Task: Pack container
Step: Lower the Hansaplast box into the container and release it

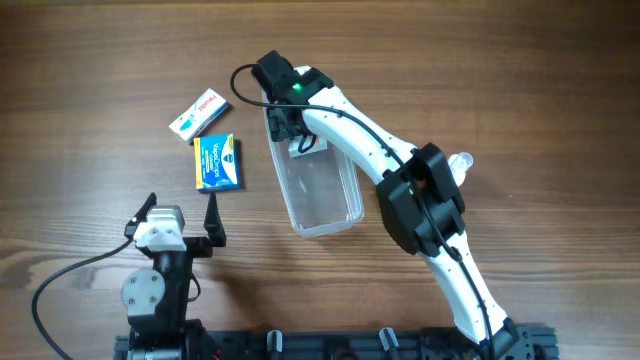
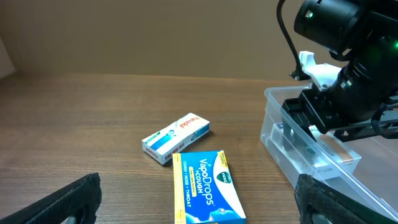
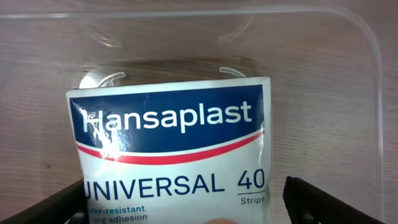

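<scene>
Clear container lying mid-table, right of blue VapoDrops box and small white box. Right gripper dipped into container's far end, open around Hansaplast plaster pack. Left gripper spread wide, empty, near table's front edge

the container (clear, long, round-cornered) lies open on the wood, a hansaplast box inside.

Right arm's fingers inside clear container; two small boxes well left.
</scene>
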Motion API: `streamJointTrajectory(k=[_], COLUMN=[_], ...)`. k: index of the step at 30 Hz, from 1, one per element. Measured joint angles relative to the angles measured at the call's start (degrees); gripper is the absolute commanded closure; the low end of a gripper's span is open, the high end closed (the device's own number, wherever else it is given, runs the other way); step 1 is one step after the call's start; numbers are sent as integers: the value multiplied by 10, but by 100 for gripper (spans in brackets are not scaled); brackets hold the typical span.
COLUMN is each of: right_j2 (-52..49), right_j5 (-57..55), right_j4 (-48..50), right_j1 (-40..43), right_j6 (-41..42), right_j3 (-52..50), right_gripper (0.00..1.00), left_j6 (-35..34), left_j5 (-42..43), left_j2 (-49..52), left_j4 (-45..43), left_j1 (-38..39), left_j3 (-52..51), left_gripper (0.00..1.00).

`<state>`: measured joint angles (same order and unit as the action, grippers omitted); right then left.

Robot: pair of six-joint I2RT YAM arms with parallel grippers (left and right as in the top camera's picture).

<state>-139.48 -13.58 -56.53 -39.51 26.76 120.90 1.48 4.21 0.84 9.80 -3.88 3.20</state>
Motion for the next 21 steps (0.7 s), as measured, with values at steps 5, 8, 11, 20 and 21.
streamJointTrajectory(k=[5,8,11,20,21], right_j2=[1,4,6,30,35], right_j5=[0,0,0,0,0], right_j4=[0,0,0,0,0], right_j1=[0,0,0,0,0], right_j6=[-3,-6,-9,-12,-12], right_j3=[0,0,0,0,0], right_gripper=[5,10,10,10,10], left_j6=[0,0,0,0,0], left_j5=[0,0,0,0,0], left_j2=[0,0,0,0,0], left_j4=[0,0,0,0,0], left_j1=[0,0,0,0,0], left_j3=[0,0,0,0,0], left_gripper=[0,0,0,0,0])
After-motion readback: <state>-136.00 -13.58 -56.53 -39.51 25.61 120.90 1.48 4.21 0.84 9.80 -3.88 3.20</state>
